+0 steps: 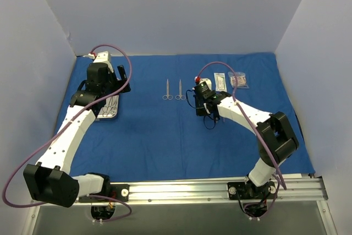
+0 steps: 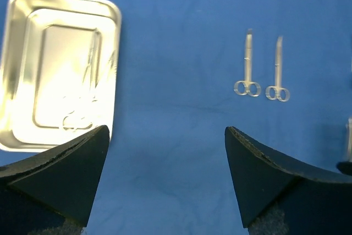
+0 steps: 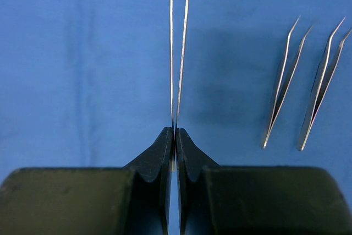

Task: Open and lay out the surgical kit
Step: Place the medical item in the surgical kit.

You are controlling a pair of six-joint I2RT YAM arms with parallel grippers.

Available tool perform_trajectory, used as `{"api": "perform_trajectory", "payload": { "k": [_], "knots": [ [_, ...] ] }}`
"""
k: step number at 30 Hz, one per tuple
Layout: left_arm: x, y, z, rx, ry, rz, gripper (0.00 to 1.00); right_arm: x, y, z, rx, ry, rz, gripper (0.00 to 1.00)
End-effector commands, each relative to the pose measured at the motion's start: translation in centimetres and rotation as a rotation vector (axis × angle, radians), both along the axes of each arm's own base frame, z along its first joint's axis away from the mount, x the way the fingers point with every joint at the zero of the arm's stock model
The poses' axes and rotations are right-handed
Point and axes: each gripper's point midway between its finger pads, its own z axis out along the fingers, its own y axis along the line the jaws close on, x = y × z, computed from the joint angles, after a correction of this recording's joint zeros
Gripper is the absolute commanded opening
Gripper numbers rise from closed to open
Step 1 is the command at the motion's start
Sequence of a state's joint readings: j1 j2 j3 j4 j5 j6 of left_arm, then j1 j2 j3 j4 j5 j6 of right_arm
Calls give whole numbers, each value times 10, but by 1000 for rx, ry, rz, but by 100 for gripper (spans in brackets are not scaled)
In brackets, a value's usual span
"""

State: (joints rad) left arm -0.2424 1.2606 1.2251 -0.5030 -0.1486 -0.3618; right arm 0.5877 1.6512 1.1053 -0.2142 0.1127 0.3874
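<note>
a royal-blue cloth wrap point(image 1: 148, 136) lay opened flat, with the kit's pieces spread along its far half. at the far left sat the small steel tray point(image 2: 66, 53), its long side running away from the robot; what looked like one clamp point(image 2: 77, 116) lay inside it, faint against the shine. the left tool point(image 2: 166, 133) hung high above the cloth beside the tray, its fingers wide apart and holding nothing.

right of it, well apart from the tray, two silver scissor-handled clamps point(image 2: 262, 67) lay side by side, rings toward the robot and tips pointing away.

further right, the right tool point(image 3: 174, 133) hovered over bare cloth, fingers pressed together on the thin tweezers point(image 3: 179, 48). the tweezers stuck straight out from the fingertips, long axis pointing away from the tool. to their right, two other tweezers point(image 3: 305, 83) lay on the cloth, near each other and leaning slightly rightward, close to parallel with the held pair. the right arm was by far the nearer to that row. the likely next move was to lower the held pair just left of those two; only bare cloth lay between, so nothing seemed to block it.

beyond, at the far right, two small packets point(image 1: 229, 80) lay side by side.
</note>
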Motion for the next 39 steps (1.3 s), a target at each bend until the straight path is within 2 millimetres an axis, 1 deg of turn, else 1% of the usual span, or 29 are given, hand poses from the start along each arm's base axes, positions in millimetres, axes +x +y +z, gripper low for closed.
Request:
{"api": "perform_trajectory", "payload": {
  "k": [1, 8, 11, 21, 30, 39],
  "knots": [
    [-9, 21, -3, 63, 20, 48, 95, -7, -20, -19, -100, 55, -28, 0],
    [-14, 30, -18, 91, 62, 62, 95, -11, -35, -38, -125, 102, -83, 0],
    [-14, 33, -23, 92, 76, 72, 95, -11, -43, -41, -131, 108, -97, 0],
    [-11, 32, -36, 77, 108, 69, 95, -11, -58, -51, -127, 140, -125, 0],
    [-10, 31, -40, 71, 116, 66, 95, -10, -65, -54, -124, 152, -121, 0],
    [-9, 28, -43, 61, 125, 55, 95, -11, -69, -63, -134, 179, -105, 0]
  ]
}}
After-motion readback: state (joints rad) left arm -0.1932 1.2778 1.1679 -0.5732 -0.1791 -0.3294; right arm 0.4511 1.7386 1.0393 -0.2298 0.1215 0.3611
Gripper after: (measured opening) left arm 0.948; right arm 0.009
